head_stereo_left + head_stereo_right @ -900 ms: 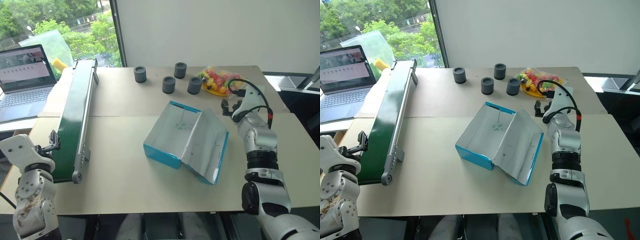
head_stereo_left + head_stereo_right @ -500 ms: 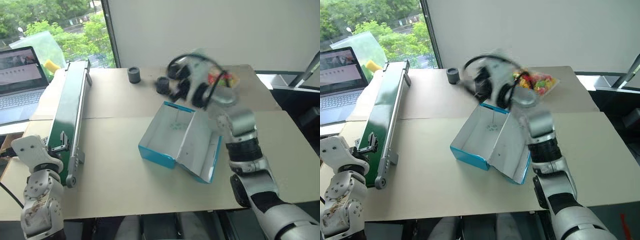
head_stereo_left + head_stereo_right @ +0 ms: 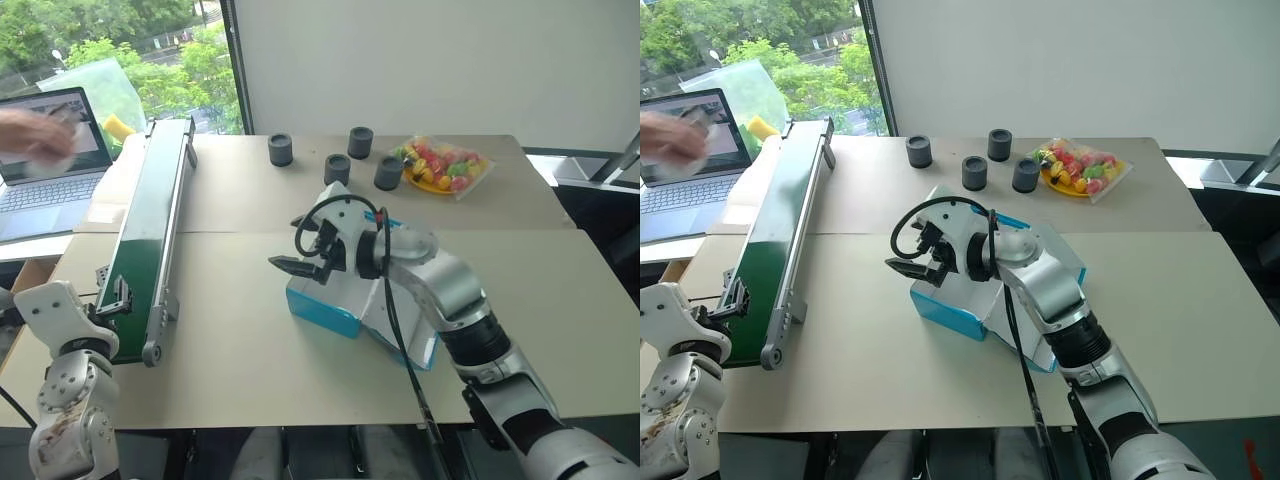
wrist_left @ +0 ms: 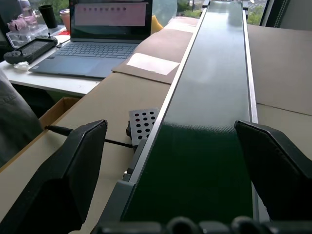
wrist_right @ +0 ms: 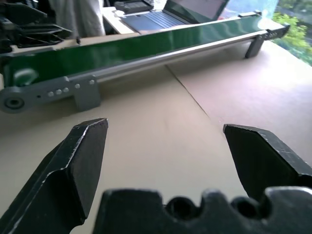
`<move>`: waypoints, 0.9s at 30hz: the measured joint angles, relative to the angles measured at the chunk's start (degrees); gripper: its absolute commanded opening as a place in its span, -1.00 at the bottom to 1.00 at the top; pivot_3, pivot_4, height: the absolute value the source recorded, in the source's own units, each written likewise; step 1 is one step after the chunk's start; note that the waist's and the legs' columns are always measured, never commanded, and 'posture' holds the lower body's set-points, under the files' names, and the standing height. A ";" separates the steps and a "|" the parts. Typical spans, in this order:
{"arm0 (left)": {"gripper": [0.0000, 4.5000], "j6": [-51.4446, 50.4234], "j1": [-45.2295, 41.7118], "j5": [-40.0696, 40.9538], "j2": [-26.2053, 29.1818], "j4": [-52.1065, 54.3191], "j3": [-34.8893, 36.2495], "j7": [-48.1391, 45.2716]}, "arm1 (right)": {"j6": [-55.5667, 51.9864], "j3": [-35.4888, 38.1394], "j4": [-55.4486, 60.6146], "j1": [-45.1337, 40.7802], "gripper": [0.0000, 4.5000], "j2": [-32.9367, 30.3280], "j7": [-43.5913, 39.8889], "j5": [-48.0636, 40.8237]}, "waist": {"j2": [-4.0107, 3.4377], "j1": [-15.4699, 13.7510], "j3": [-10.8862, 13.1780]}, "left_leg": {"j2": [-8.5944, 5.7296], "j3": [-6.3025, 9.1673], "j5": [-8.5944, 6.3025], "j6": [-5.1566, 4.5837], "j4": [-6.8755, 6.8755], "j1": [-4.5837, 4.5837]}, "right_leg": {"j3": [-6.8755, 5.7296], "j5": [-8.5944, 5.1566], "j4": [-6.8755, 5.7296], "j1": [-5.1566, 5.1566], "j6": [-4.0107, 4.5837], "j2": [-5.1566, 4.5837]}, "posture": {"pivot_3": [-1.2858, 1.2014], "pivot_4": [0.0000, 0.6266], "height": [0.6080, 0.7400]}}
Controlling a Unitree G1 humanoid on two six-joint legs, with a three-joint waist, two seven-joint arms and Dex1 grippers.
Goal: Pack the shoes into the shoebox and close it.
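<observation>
Centrally on the table (image 3: 250, 370) lies the shoebox (image 3: 330, 305), lid open, white interior partly hidden by the right arm. Right gripper (image 3: 300, 255) hovers over the box's near-left edge, fingers spread, holding nothing. Left gripper (image 4: 170, 165) faces the green conveyor (image 3: 155, 225), fingers spread, empty. Four dark cylinders (image 3: 337, 169) stand beyond the box.

arms: we see silver-grey segments with black joint bands | right hand (image 3: 912, 268): two black wedge fingers, white housing, black cable looped above it | left hand (image 3: 112, 297): black fingers on a white wrist block, scuffed silver forearm
</observation>
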State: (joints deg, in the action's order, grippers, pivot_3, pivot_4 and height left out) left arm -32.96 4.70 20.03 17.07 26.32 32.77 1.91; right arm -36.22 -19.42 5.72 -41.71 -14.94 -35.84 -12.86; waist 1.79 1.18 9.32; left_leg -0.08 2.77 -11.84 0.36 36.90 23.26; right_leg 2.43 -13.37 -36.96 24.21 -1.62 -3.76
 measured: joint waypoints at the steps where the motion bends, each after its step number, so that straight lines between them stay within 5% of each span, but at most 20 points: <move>1: 1.00 -0.37 -0.18 0.10 0.56 -0.01 -0.06 -0.25 | 0.08 -0.18 0.00 0.40 0.99 0.11 0.45 0.57 | 0.00 -0.01 0.00 | -0.01 0.00 0.00 0.00 0.00 0.00 | 0.01 0.00 0.01 0.01 0.00 -0.01 | 0.03 -0.52 1.00; 11: 1.00 -7.55 -7.18 0.73 6.18 -4.43 -2.06 -2.15 | -0.98 1.13 2.21 2.55 0.99 4.06 6.05 1.41 | 0.00 0.13 0.00 | 0.01 -0.05 0.01 0.01 -0.01 -0.05 | 0.00 0.00 -0.01 -0.03 0.00 0.07 | 0.03 -0.52 1.00; 27: 1.00 -9.86 -9.12 0.31 5.73 -6.86 -2.97 -2.08 | -1.72 2.08 2.14 2.75 0.99 4.99 8.82 1.82 | 0.00 0.23 0.00 | 0.02 0.03 0.00 0.01 -0.02 -0.04 | 0.03 0.00 -0.01 0.00 0.00 0.05 | 0.03 -0.52 1.00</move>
State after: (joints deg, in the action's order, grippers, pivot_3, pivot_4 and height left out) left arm -42.82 -4.42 20.34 22.80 19.47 29.80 -0.17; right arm -37.94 -17.34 7.86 -38.96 -9.95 -27.02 -11.04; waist 1.79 1.41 9.32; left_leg -0.05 2.80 -11.84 0.37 36.89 23.22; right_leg 2.46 -13.37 -36.97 24.21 -1.62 -3.71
